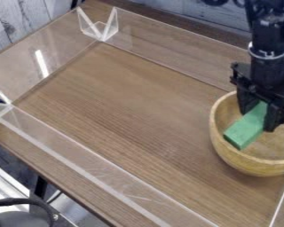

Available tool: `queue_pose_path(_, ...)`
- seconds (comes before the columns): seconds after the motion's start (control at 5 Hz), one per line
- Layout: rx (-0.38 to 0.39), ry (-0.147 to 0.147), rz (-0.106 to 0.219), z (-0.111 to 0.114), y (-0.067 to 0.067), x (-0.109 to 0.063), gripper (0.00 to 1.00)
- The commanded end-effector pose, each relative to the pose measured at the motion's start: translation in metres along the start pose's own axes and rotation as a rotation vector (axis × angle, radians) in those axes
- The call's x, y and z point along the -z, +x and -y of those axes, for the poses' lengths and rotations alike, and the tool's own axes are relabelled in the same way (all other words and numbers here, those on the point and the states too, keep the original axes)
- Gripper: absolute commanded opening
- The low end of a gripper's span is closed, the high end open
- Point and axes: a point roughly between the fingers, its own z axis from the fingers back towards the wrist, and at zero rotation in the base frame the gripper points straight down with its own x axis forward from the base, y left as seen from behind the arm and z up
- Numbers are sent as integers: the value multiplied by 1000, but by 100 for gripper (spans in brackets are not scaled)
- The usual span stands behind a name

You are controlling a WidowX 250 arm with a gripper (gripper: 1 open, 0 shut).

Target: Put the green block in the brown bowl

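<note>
The green block hangs tilted over the inside of the brown bowl, its lower end down near the bowl's bottom. My black gripper comes down from above at the right of the view and is shut on the block's upper end. Whether the block touches the bowl's floor I cannot tell. The bowl sits on the wooden table at the right edge, and part of its far rim is hidden behind the gripper.
A low clear plastic wall fences the wooden tabletop on the left and front sides. A clear plastic corner piece stands at the back left. A white plank wall lies behind.
</note>
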Motion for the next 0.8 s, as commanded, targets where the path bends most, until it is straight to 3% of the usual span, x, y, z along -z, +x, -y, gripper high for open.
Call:
queue_pose_path(0.0, 18, -2, 34, 4, 8, -4, 0)
queue_pose_path(0.6, 23, -10, 2, 4, 5, 13, 0)
